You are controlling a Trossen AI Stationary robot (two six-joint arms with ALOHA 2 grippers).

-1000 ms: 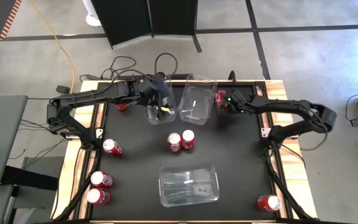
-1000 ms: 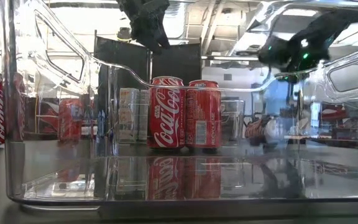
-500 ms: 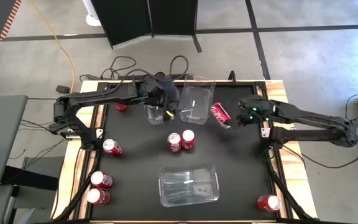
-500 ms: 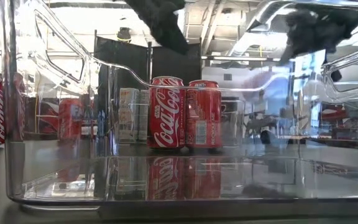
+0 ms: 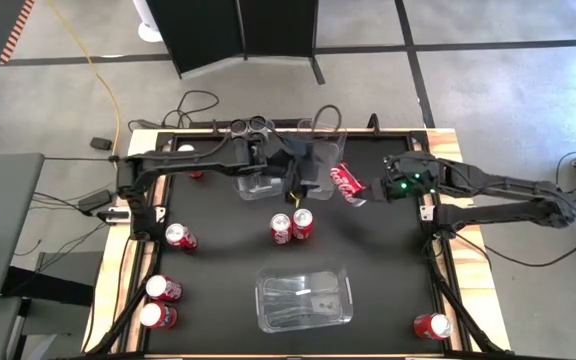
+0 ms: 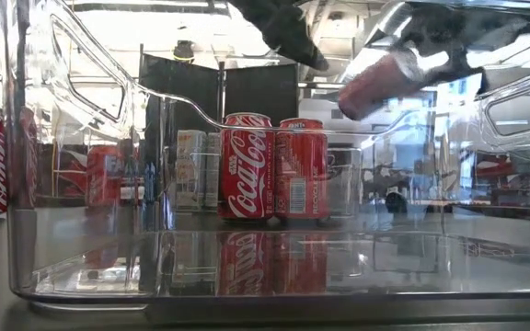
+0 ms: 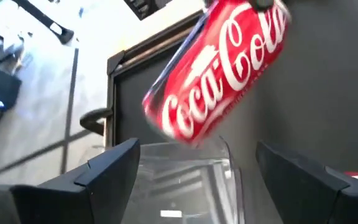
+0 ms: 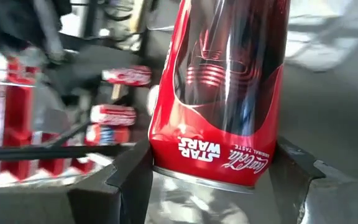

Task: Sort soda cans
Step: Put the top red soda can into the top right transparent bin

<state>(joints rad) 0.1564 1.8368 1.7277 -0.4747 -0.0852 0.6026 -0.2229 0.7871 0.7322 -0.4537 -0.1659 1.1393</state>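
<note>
On the left edge of the counter (image 5: 218,290) three red soda cans (image 5: 166,289) stand clear of the action, so little can go wrong there unless an arm sweeps low. Moving right, the left end effector (image 5: 293,185) hangs over the far bins with its fingers spread wide and nothing between them; in its wrist view the empty fingers frame the tilted red can (image 7: 219,71) just ahead, so the first risk is a collision if both arms press toward the same spot. Below it, a pair of red cans (image 5: 291,226) stands upright in the middle of the counter, near enough that a dropped can could bowl them over. Next comes the clear bin (image 5: 320,160) at the far edge, the likely target (though which bin this can belongs in I cannot tell). The carried can (image 5: 346,185) sits slanted above the counter just beside that bin, so it could clip the rim and tip the light plastic, or land outside. The right end effector (image 5: 376,190) has its fingers closed on the can near its bottom end; that low grip on a smooth wall could let it pivot or slip. One more red can (image 5: 431,325) waits at the near right corner.
</note>
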